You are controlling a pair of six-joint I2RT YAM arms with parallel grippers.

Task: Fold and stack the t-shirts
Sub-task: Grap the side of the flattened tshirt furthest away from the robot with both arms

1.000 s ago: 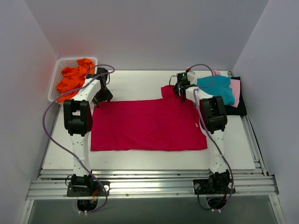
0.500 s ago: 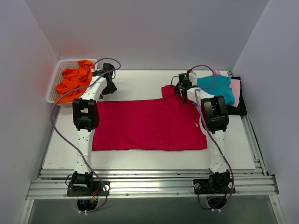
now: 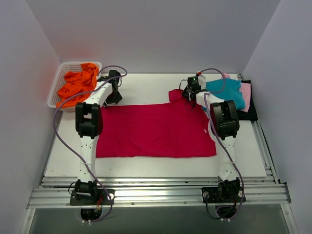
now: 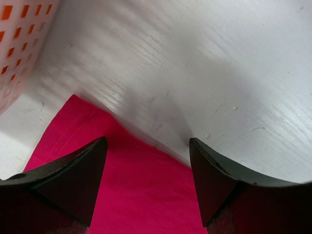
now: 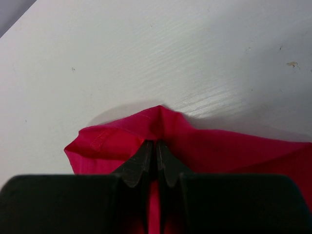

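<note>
The large crimson-red t-shirt (image 3: 156,129) lies spread flat mid-table. My left gripper (image 3: 115,96) is open over its far left corner; in the left wrist view the fingers straddle the red cloth edge (image 4: 141,190). My right gripper (image 3: 188,95) is shut on a raised fold of the red shirt (image 5: 161,124) at its far right edge, near the sleeve. A bright orange shirt (image 3: 78,83) lies crumpled in the white basket. The teal shirt (image 3: 228,90), pale pink shirt (image 3: 245,95) and black shirt (image 3: 248,113) lie stacked at the far right.
The white lattice basket (image 3: 58,80) stands at the far left corner, also showing in the left wrist view (image 4: 19,44). Grey walls close in the table on three sides. Aluminium rails (image 3: 156,192) run along the near edge.
My left gripper has moved only a little, near the red shirt's far left corner. My right gripper has stayed shut on the shirt's far right edge.
</note>
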